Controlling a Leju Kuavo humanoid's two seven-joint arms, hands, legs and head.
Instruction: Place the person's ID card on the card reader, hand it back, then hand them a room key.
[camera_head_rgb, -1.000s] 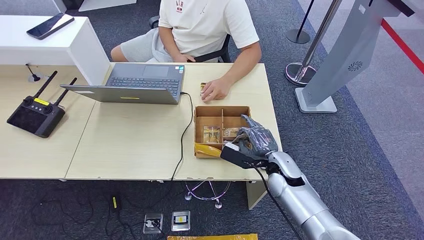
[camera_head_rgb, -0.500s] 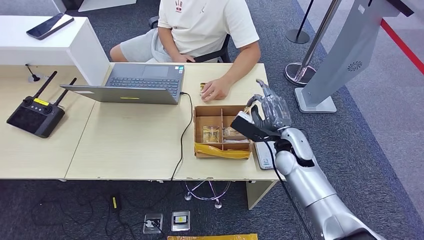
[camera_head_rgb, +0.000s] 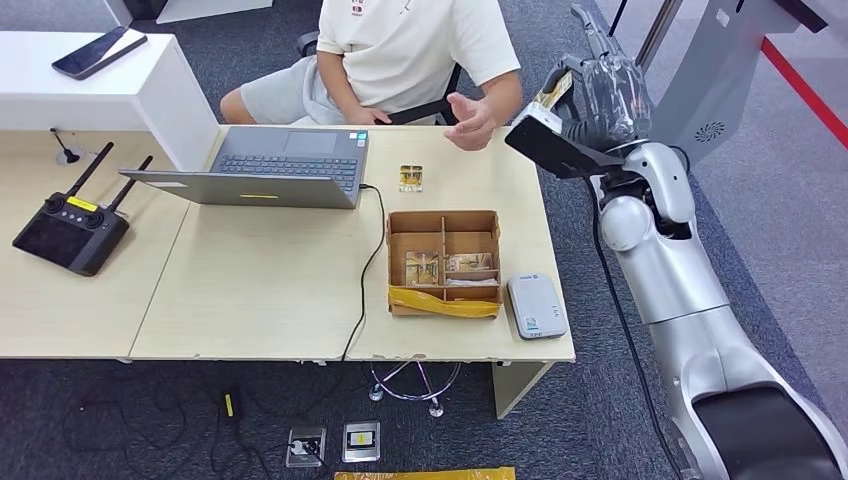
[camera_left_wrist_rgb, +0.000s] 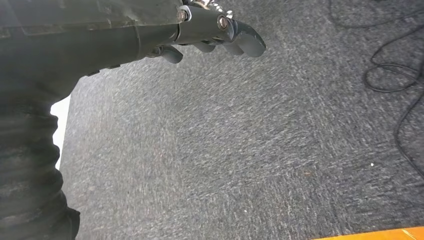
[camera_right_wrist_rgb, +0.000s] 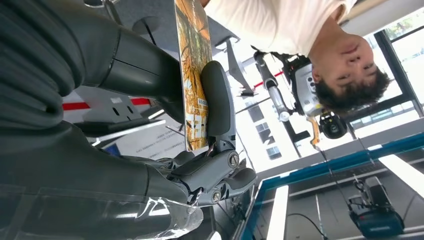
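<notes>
Now — handover of the room key.
Right hand (camera_head_rgb: 600, 95) has risen from the box (camera_head_rgb: 444, 262), pinching a card (camera_right_wrist_rgb: 192, 75) — probably the key — person's hand (camera_head_rgb: 468, 125) open at nine o'clock; left hand (camera_left_wrist_rgb: 220, 35) hangs loosely curled, holding nothing.

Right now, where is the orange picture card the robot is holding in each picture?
Head view: the thin orange picture card sticks out of the raised right robot hand, near the person's open hand.
Right wrist view: card on edge, pinched by the right robot hand.
Left wrist view: not in it.
Shared landmark: the person's white T-shirt.
</notes>
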